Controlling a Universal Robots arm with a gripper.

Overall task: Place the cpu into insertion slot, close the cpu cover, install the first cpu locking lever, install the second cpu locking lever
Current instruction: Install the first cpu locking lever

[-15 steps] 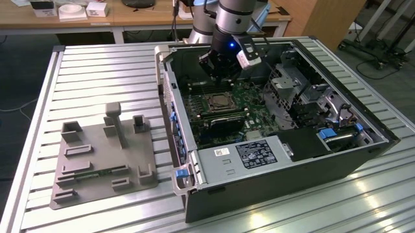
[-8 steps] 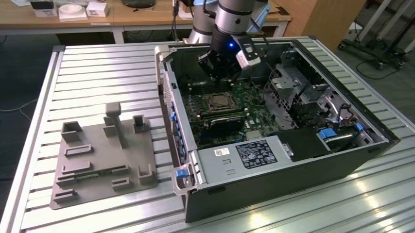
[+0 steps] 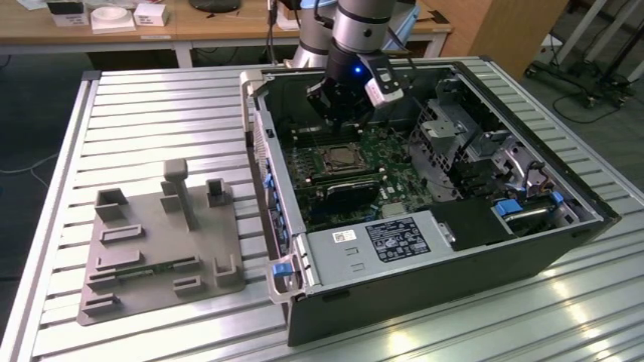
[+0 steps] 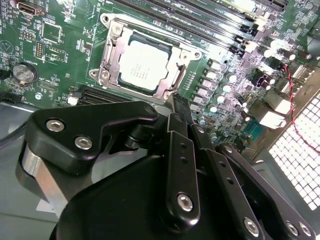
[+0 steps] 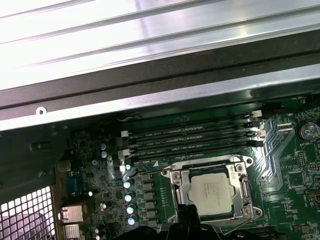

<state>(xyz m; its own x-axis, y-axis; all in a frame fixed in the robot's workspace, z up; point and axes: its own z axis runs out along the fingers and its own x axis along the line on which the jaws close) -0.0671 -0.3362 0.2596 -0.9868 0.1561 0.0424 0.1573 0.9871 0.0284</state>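
The cpu [image 4: 144, 62] lies flat in the insertion slot [image 5: 186, 194] on the green board, its silver top facing up. The cpu cover [image 4: 111, 51] is down around it as a thin metal frame, with the chip showing through its window. In the exterior view the cpu [image 3: 338, 159] sits in the back left part of the open computer case. My gripper [image 4: 176, 102] hangs just above the socket's edge, apart from it. Its black fingers [image 4: 181, 150] are shut together with nothing between them. In the first wrist view the fingertips [image 5: 186, 216] reach the cover's [image 5: 246, 188] near corner.
Long black memory slots [image 5: 192, 137] run beside the socket. A black card [image 3: 351, 192] stands below it, and drive cages [image 3: 458, 136] fill the case's right side. The case wall [image 3: 264, 151] rises at the left. A grey fixture plate [image 3: 161, 241] lies on the slatted table [image 3: 151, 105].
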